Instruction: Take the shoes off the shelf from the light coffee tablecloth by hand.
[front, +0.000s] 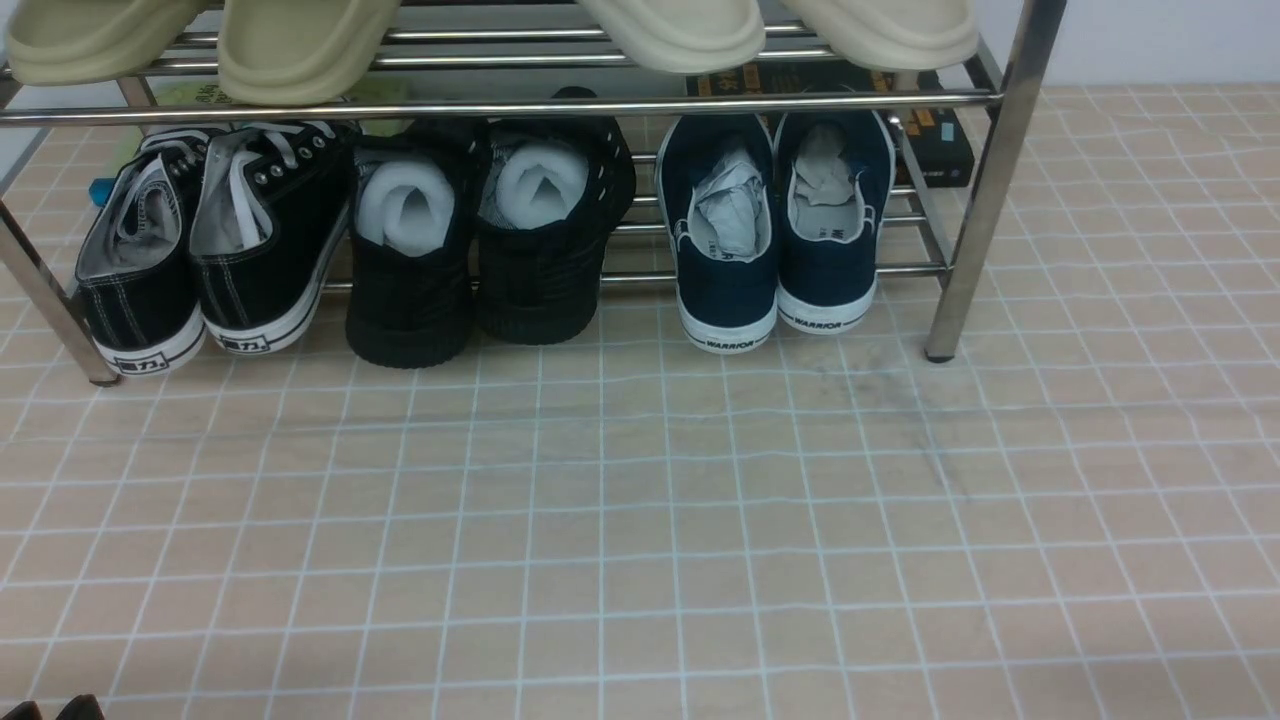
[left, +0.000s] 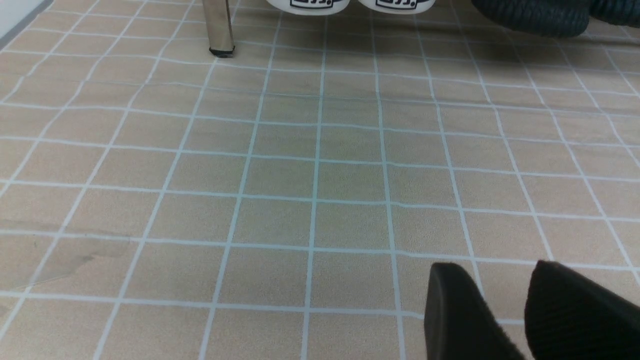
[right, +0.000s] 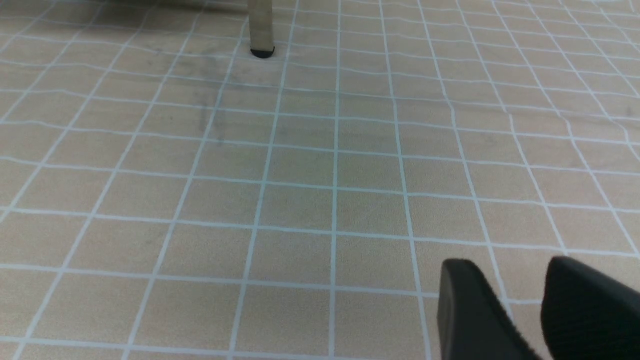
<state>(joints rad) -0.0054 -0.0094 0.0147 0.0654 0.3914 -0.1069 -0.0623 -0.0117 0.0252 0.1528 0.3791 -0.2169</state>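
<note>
Navy shoes (front: 778, 250) sit on the shelf (front: 987, 180) — untouched.
Left gripper (left: 497, 266) and right gripper (right: 507, 261) hover over the tablecloth (front: 640, 520), jaws slightly parted — empty.

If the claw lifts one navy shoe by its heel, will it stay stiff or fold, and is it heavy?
Probably light: the navy shoes look like thin canvas. The upper may crumple, though the paper stuffing should help it keep shape. The white rubber soles likely grip rather than slide.
</note>
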